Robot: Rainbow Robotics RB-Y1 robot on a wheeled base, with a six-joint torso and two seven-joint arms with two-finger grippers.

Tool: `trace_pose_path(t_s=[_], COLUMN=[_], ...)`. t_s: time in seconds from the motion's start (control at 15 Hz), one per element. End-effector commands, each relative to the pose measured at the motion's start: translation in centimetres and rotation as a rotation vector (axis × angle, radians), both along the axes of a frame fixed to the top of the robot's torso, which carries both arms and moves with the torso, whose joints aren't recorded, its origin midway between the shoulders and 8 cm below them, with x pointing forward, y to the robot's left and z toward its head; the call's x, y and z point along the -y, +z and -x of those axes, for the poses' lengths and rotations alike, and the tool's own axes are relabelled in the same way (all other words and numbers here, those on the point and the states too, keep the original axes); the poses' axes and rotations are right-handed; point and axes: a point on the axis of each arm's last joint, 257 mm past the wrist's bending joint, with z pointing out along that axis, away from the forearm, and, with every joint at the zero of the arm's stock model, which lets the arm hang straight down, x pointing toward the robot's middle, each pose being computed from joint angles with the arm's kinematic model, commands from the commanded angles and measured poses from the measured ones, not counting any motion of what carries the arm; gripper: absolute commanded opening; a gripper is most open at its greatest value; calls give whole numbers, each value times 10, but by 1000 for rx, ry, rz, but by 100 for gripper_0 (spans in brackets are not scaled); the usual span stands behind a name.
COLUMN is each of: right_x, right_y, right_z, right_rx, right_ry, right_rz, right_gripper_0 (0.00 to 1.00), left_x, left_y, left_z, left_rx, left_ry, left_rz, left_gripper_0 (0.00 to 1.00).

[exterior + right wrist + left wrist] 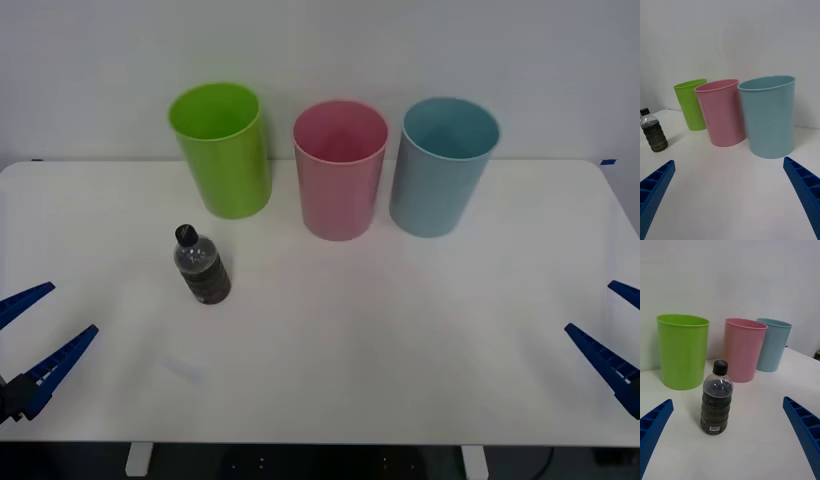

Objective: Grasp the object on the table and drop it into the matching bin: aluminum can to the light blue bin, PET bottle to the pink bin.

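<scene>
The PET bottle (202,267) stands upright on the white table (380,340), left of centre, with a black cap and dark brown body; it also appears in the left wrist view (716,403) and the right wrist view (653,131). Behind it stand the pink bin (339,170) in the middle and the light blue bin (444,165) to its right. My left gripper (38,335) hovers open at the table's near left corner, well short of the bottle. My right gripper (612,330) stays open at the near right edge.
A lime green bin (221,148) stands at the back left, just behind the bottle. The three bins form a row along the table's far side against a white wall. Bare tabletop stretches between the two grippers.
</scene>
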Motion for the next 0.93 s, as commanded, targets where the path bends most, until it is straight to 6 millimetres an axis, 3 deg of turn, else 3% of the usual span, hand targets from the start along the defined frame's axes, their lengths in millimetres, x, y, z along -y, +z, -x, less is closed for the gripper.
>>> trace_pose_path(t_s=[0.07, 0.2, 0.53, 0.93], right_x=[0, 0, 0, 0], right_y=[0, 0, 0, 0], right_z=[0, 0, 0, 0], right_rx=[0, 0, 0, 0], right_ry=[0, 0, 0, 0], right_rz=[0, 0, 0, 0], right_gripper_0=[100, 100, 100, 100], left_x=[0, -4, -8, -11], left_y=[0, -12, -10, -41], left_z=[0, 5, 5, -9], left_rx=[0, -23, -21, -84], left_ry=[0, 34, 50, 113], left_rz=[0, 37, 16, -56], left_gripper_0=[100, 100, 100, 100])
